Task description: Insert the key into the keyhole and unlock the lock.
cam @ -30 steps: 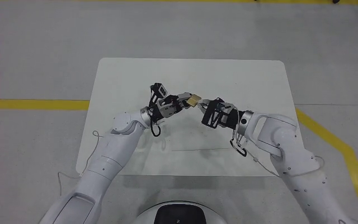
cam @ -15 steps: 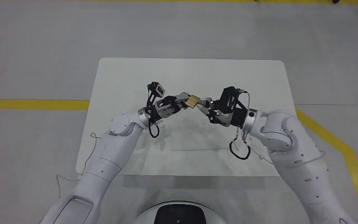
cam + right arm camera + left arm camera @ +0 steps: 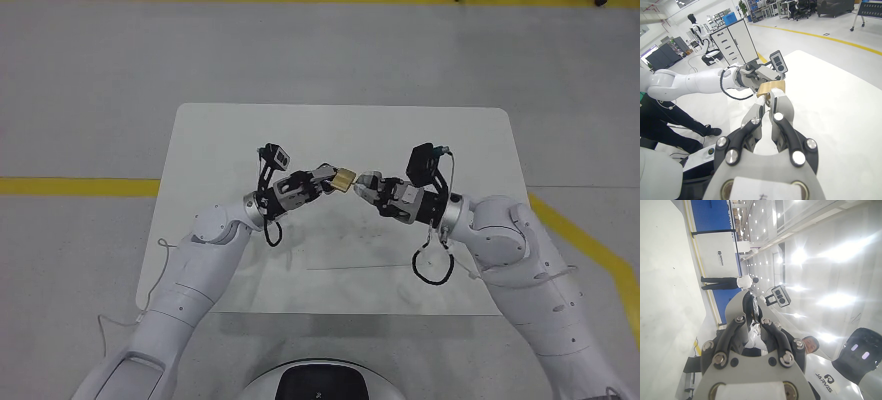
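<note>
A brass padlock (image 3: 343,180) hangs in the air over the middle of the white table (image 3: 450,140), held between both arms. My left gripper (image 3: 326,180) is shut on the padlock's far end; in the left wrist view its fingers (image 3: 751,306) pinch a dark, edge-on piece. In the right wrist view the padlock (image 3: 771,87) sits just past my right gripper (image 3: 769,98), which is shut on a small metal key (image 3: 768,100). The key's tip meets the lock's near face, and its blade is hidden. From above, the right gripper (image 3: 366,184) nearly touches the padlock.
The table top (image 3: 829,113) under both grippers is bare. A black cable loop (image 3: 432,265) hangs from the right forearm. A yellow floor line (image 3: 70,186) runs past the table's left side.
The right wrist has rolled, swinging its camera from the near side to the far side of the arm. The padlock and left gripper have hardly moved.
</note>
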Robot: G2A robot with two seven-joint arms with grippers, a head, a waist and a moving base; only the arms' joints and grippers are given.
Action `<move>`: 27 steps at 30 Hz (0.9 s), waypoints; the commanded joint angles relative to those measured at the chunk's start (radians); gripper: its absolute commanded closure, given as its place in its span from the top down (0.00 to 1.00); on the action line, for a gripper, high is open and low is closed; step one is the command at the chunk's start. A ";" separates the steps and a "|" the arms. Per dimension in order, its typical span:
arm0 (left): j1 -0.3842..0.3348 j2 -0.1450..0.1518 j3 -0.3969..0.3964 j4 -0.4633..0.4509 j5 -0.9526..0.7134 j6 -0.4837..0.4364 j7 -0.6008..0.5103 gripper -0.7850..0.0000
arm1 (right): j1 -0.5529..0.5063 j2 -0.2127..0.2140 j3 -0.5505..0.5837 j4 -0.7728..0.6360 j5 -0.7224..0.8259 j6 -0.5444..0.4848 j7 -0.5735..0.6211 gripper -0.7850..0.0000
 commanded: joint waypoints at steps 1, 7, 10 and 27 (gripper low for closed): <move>0.002 0.001 -0.001 -0.006 0.015 -0.010 0.004 0.00 | 0.005 -0.001 -0.006 0.010 0.037 0.002 0.011 0.00; 0.009 0.006 -0.001 -0.026 0.071 -0.039 0.025 0.00 | 0.022 -0.004 -0.020 0.049 0.141 0.009 0.044 0.00; 0.012 0.007 -0.002 -0.032 0.074 -0.041 0.031 0.00 | 0.032 -0.005 -0.024 0.066 0.165 0.019 0.061 0.00; 0.024 0.029 -0.072 -0.079 0.060 -0.005 0.033 0.00 | 0.046 -0.004 -0.025 0.069 0.140 0.016 0.088 1.00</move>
